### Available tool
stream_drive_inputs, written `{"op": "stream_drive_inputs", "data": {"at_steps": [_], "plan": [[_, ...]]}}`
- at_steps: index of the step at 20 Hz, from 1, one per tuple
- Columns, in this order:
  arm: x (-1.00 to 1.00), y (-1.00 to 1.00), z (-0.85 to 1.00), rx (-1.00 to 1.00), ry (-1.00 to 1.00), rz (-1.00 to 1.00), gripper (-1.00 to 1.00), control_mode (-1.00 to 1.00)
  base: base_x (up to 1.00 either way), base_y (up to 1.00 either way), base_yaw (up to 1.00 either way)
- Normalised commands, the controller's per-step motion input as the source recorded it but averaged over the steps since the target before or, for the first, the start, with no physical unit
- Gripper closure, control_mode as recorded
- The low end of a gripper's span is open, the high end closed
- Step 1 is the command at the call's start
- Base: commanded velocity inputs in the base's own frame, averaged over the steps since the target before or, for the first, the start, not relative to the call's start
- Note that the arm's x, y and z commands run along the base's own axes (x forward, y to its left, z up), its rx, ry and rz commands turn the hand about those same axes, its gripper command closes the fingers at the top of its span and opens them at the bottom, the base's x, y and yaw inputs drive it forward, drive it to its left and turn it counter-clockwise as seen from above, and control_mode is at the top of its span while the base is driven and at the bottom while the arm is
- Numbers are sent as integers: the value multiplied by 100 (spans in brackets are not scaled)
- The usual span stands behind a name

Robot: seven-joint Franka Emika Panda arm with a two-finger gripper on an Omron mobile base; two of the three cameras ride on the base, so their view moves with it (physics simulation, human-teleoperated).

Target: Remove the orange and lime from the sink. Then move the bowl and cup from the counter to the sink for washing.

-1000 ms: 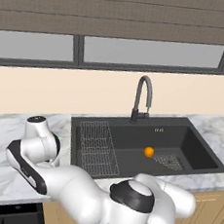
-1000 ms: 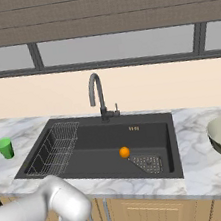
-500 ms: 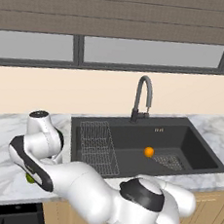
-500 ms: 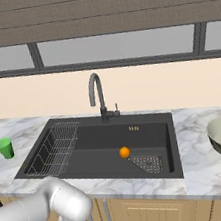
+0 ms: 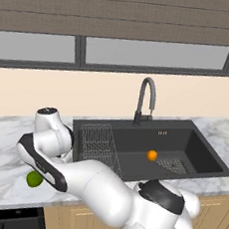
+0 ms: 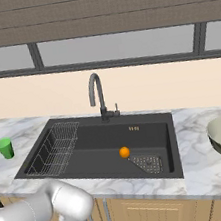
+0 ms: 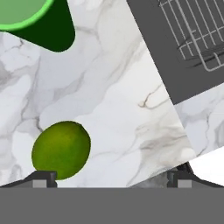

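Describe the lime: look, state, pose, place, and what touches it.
The lime is a small, smooth, slightly oval fruit, green with a yellowish sheen. It lies on the white marble counter, left of the sink, apart from the cup. The open end effector sits over it without gripping; only the counter touches it.

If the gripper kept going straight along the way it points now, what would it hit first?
Most likely the bare counter. The hand view looks down on marble between the open fingertips of the gripper. The lime lies by one fingertip, off the centre line, and the cup is farther off. Depth is hard to judge.
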Motion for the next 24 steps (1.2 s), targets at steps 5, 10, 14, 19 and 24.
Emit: {"op": "stream_drive_inputs", "data": {"at_steps": [5, 10, 14, 19, 24], "plan": [[-14, -36, 14, 0, -5, 0, -100, -100, 0, 0, 0], [-15, -41, 12, 0, -8, 0, -100, -100, 0, 0, 0], [-9, -40, 10, 0, -4, 0, -100, -100, 0, 0, 0], [-1, -41, 6, 0, 0, 0, -100, -100, 0, 0, 0], [0, -40, 4, -2, 0, 0, -100, -100, 0, 0, 0]]}}
